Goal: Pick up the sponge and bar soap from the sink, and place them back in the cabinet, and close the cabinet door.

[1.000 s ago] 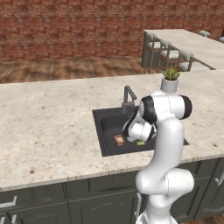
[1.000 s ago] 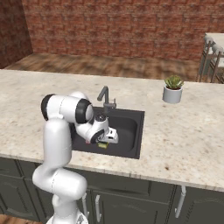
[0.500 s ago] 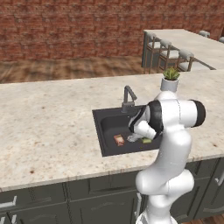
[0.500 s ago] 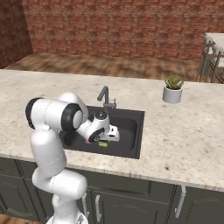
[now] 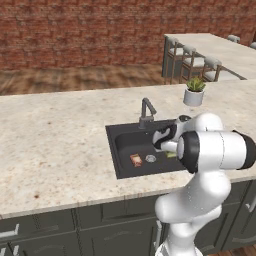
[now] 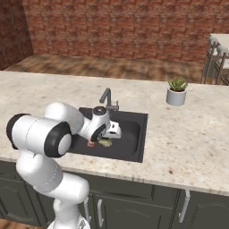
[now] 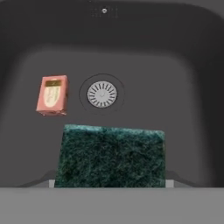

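1. Sponge [image 7: 110, 155] green face toward the hand camera, sits between the finger tips at the bottom of the hand view, lifted clear of the sink [image 7: 183, 83] floor from the look of it. The gripper [image 7: 109, 183] is clamped on its two short ends, likely because that span fits between the jaws.
2. In the right base view the gripper [image 6: 107, 136] hangs low over the basin, a bit of yellow-green sponge [image 6: 106, 142] just under it.
3. Bar soap [image 7: 52, 95] lies flat on the sink bottom, just beside the round drain [image 7: 102, 94], apart from the sponge. Not handled yet; one item per trip seems to be the plan.
4. Left base view: bar soap [image 5: 135, 160] and drain [image 5: 150, 158] near mid-basin, faucet [image 5: 146, 112] at the back rim, wrist reaching in from the right.
5. Potted plant [image 5: 194, 91] stands on the counter [image 5: 60, 145], well apart from the work.
6. Step: sponge pickup, lifting out. Cabinet trip, soap and door closing all left.
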